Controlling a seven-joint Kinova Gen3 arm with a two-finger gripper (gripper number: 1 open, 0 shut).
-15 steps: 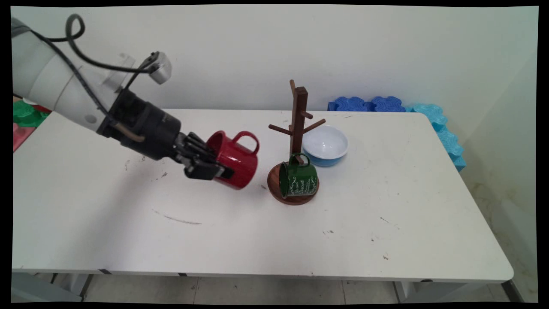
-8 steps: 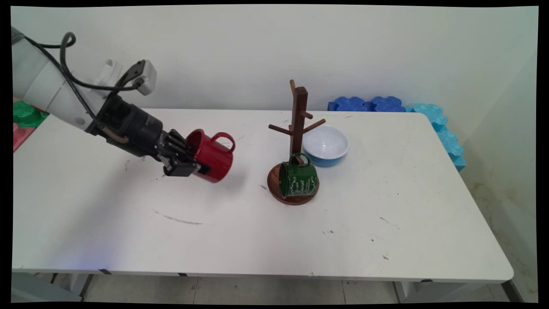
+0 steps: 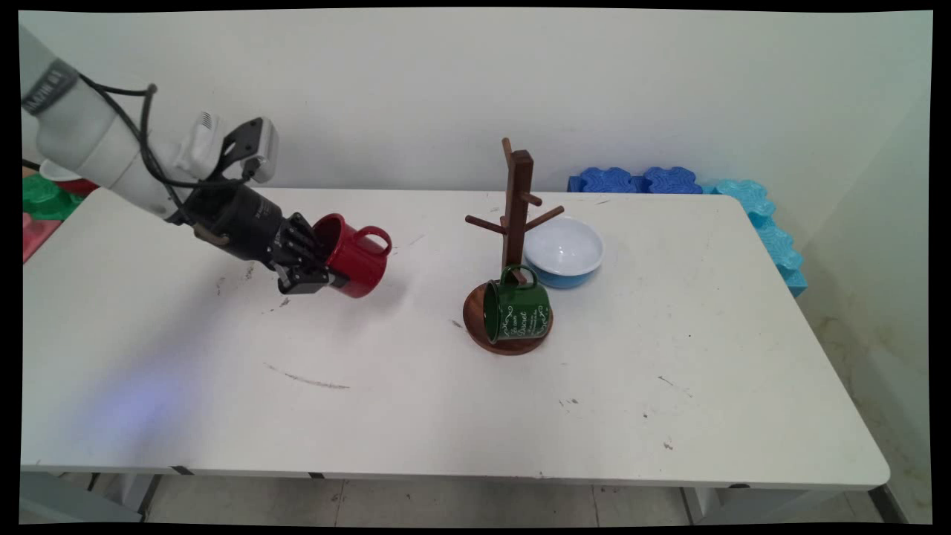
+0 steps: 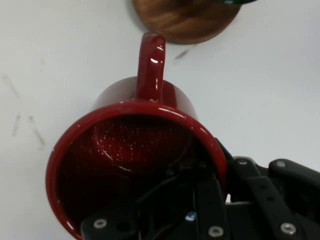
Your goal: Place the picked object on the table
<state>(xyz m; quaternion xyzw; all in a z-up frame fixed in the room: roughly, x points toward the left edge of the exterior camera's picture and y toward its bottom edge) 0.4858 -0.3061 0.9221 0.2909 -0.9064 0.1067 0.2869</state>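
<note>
gripper (image 3: 327, 276): pinching the red mug by its rim, one finger inside the cup and one outside on the wall. Comes in from the upper left over the left half of the table, pointing right and a bit down.
red mug (image 3: 354, 255): held tipped on its side, mouth facing back toward the arm, handle sticking up and to the right. In the hand view (image 4: 135, 165) looking straight into the open mouth, with the handle pointing away toward the stand's base. Can't really tell if the lower edge touches the table or hangs just above it.
mug tree (image 3: 515, 223): dark wooden post with short pegs on a round wooden base, standing right of centre, well apart from the red mug. Only an edge of the base shows at the top of the hand view (image 4: 185, 20).
green mug (image 3: 516, 310): hanging by its handle from a low peg of the tree with the mouth to the left, white lettering on the side, handle up against the post.
bowl (image 3: 563, 251): white inside, blue outside, sitting just beside the tree on its far right.
table (image 3: 669, 334): white, scuffed, a few dark marks and one long streak near the left front.
foam mats (image 3: 765, 223): blue wavy pieces along the far right edge, by the wall.
</note>
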